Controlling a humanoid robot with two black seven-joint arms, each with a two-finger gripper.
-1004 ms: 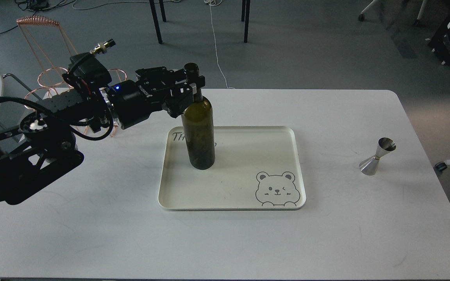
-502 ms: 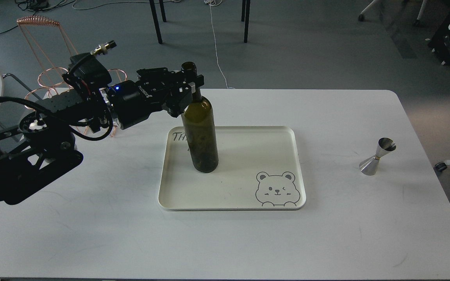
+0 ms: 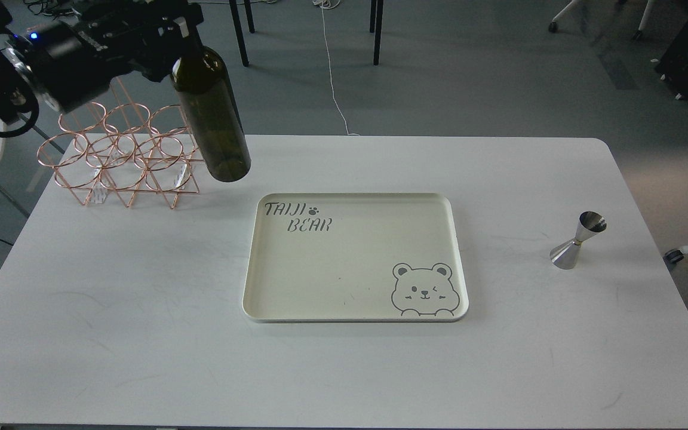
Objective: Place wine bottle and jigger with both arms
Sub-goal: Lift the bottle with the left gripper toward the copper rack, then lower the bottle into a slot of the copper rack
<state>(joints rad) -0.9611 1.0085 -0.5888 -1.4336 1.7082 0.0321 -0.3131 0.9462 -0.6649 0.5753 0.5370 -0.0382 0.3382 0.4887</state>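
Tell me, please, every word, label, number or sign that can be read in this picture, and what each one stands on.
"TAIJI BEAR", with a small paw print after TAIJI: printed in the far left corner of the cream tray.
A winking bear face, a drawing with no words: near right corner of the same tray.
The wine bottle shows no label, and the jigger shows no readable marking.
No other text is readable.

I see tray mid-table, wire rack at far-left corner, wine bottle held aloft in left gripper just right of rack, jigger standing well right of tray
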